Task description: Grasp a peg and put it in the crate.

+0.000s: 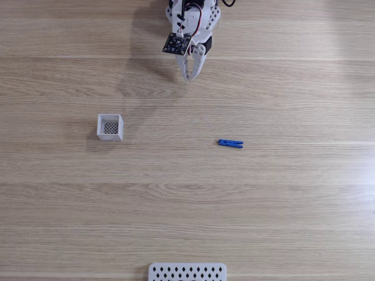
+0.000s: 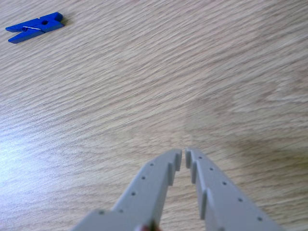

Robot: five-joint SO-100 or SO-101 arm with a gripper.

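Peg (image 1: 230,143) first: we see the small blue clothespin lying flat on the wooden worktop (image 1: 281,205), right of centre in the fixed view, its length running roughly left to right. In the other view we find it again (image 2: 34,27) in the top left corner, well apart from the gripper (image 2: 184,153), whose two grey fingers (image 2: 156,180) reach up from the bottom edge with their tips drawn nearly together, only a thin slit between them and nothing held. In the fixed view we see the gripper (image 1: 188,76) at the top, pointing down the picture toward the middle of the worktop, with its shadow falling to the left. We spot the crate (image 1: 110,127), a small white square box with a dark mesh bottom, standing upright left of centre, well apart from the peg and from the gripper. At the bottom edge we notice a white panel (image 1: 187,272) with diamond-shaped holes, partly cut off by the frame.
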